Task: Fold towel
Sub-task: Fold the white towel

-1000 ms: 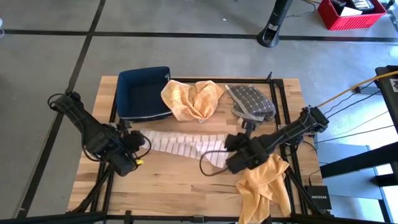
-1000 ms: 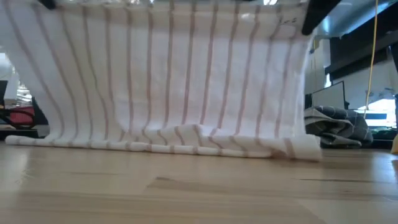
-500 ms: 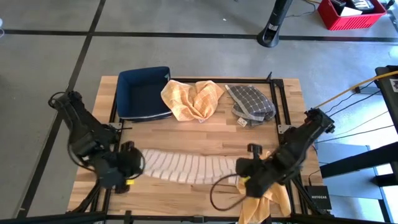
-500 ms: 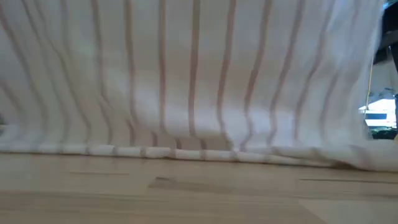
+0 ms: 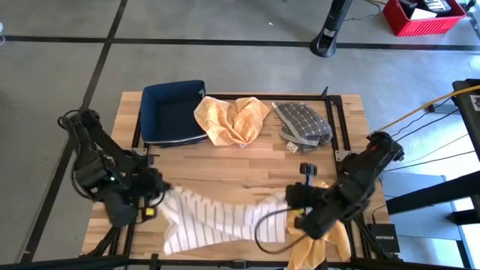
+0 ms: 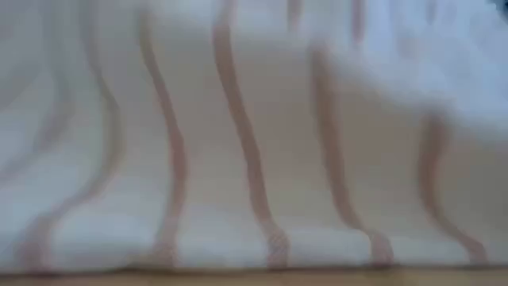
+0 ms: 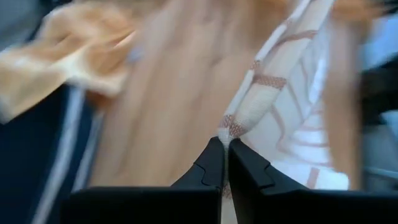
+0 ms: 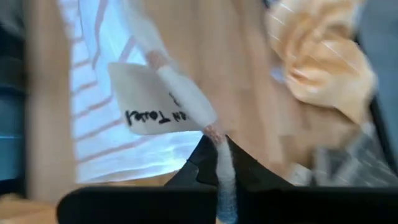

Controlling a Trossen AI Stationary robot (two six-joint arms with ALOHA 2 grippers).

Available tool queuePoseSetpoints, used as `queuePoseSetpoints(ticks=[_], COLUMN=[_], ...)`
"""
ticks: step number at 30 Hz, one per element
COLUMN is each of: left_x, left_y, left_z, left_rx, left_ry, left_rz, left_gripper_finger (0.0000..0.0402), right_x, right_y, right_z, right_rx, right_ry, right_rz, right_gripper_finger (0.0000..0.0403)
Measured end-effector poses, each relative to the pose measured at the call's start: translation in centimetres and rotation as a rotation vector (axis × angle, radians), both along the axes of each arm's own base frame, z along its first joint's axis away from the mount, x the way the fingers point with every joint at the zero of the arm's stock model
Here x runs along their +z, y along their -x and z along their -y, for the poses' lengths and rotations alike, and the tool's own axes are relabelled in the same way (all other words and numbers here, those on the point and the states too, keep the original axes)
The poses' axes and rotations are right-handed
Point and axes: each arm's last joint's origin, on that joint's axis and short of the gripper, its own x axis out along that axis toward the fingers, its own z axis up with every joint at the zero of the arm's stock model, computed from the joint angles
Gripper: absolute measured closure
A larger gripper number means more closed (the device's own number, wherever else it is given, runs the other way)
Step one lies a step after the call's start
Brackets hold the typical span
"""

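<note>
Striped towel (image 5: 217, 220) lies at the near edge of the desk (image 5: 225, 161), roughly 6 o'clock from desk centre, spread between the two arms and sagging toward the front edge; low view is filled with its white cloth and reddish stripes

Left claw (image 5: 155, 196) at about 8 o'clock — fingers pinched tight on the towel's left corner; left wrist view shows the hem caught between the two dark fingertips (image 7: 211, 163)

Right claw (image 5: 294, 196) at about 4 o'clock — clamped on the towel's right corner; right wrist view shows the hem and a white label (image 8: 155, 99) with handwriting just past the fingers

Orange cloth (image 5: 319, 229) bunched under the right arm at 5 o'clock, hanging over the front edge

Farther back: dark blue tray (image 5: 171, 112) at 11 o'clock, a second orange cloth (image 5: 231, 118) at 12 o'clock touching the tray's right side, grey checked cloth (image 5: 302, 124) at 1 o'clock

Beyond the desk, red crate (image 5: 424, 15) on the floor at far 1 o'clock
</note>
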Motion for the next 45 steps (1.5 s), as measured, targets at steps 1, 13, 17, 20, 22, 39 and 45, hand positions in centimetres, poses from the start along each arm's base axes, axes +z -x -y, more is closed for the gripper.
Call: queuePoseSetpoints(ticks=[1,13,17,20,22,39,45], left_x=[-0.7,-9.1,-11.1,-12.0,-12.5,-13.6,-12.3], left_y=[0.1,-0.9,-1.3,-1.6,-1.8,-4.2,-5.6], left_z=[-0.4,-3.4,-4.9,-6.1,-6.9,-9.6,-5.2], left_rx=[0.041,0.29,0.358,0.432,0.479,0.497,0.22], left_ry=[-0.023,-0.231,-0.326,-0.387,-0.423,-0.178,0.096], left_rz=[-0.03,-0.177,-0.164,-0.124,-0.1,-0.365,-0.266], left_gripper_finger=[0.04,0.04,0.04,0.04,0.04,0.027,0.0242], right_x=[-0.7,-11.5,-13.7,-15.1,-15.9,-16.3,-13.6], right_y=[-0.3,-3.1,-3.6,-3.9,-4.1,-4.5,-5.3], right_z=[0.5,7.4,9.6,11.1,12.1,18.2,14.8], right_rx=[-0.023,-0.261,-0.316,-0.343,-0.366,-0.503,-0.363], right_ry=[0.028,0.379,0.423,0.435,0.428,0.206,-0.115], right_rz=[-0.018,-0.2,-0.203,-0.213,-0.216,-0.388,-0.274], right_gripper_finger=[0.0402,0.0399,0.0398,0.0398,0.0397,0.0247,0.0188])
